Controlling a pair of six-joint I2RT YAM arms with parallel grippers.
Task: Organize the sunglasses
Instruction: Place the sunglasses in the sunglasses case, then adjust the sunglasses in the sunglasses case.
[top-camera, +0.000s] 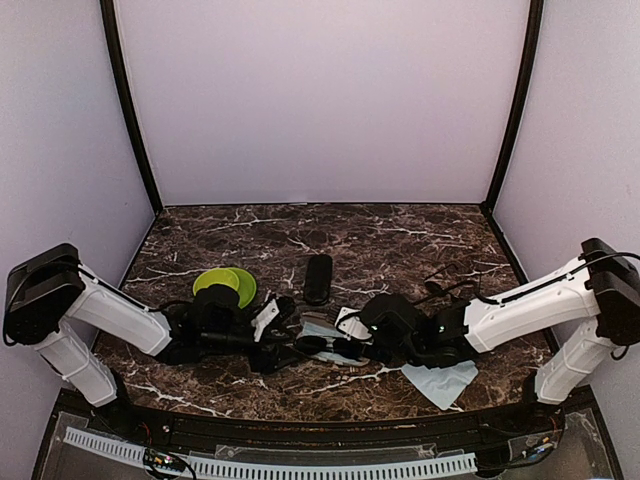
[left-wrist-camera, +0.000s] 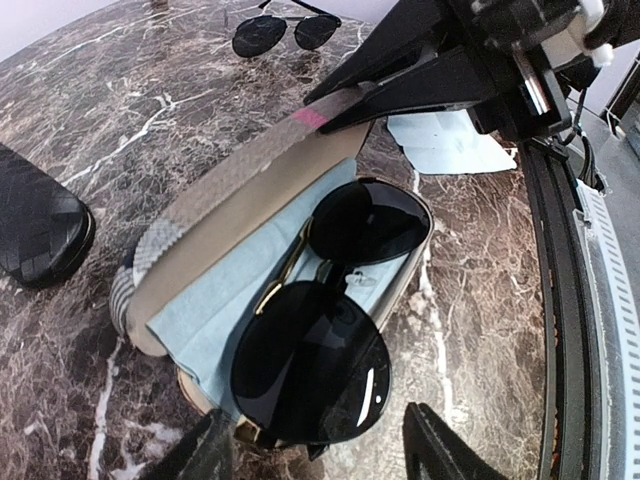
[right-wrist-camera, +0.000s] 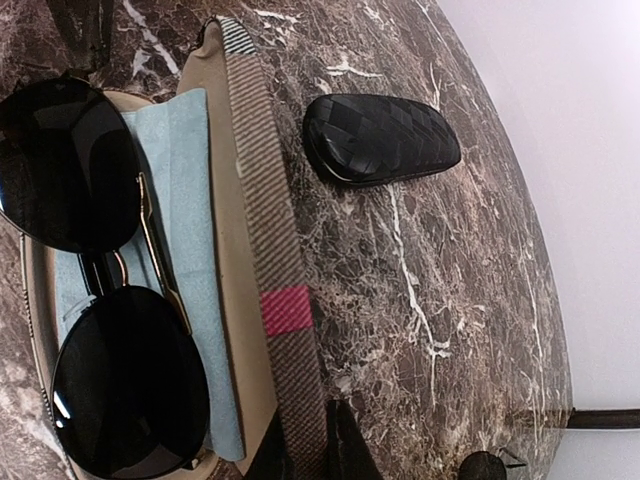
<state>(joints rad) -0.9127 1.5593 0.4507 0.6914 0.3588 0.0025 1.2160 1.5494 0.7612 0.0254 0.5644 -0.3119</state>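
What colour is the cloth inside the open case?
Light blue cloth; left wrist view shows it best.

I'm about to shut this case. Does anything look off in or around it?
The sunglasses lie on the blue cloth inside the open striped case, but the near lens seems to ride over the rim, so the lid, pinched by the right gripper, may not seat flat.

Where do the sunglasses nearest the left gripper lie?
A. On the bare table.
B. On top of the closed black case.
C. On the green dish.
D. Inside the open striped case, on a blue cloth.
D: the sunglasses rest on the light blue cloth inside the open striped case, its lid raised.
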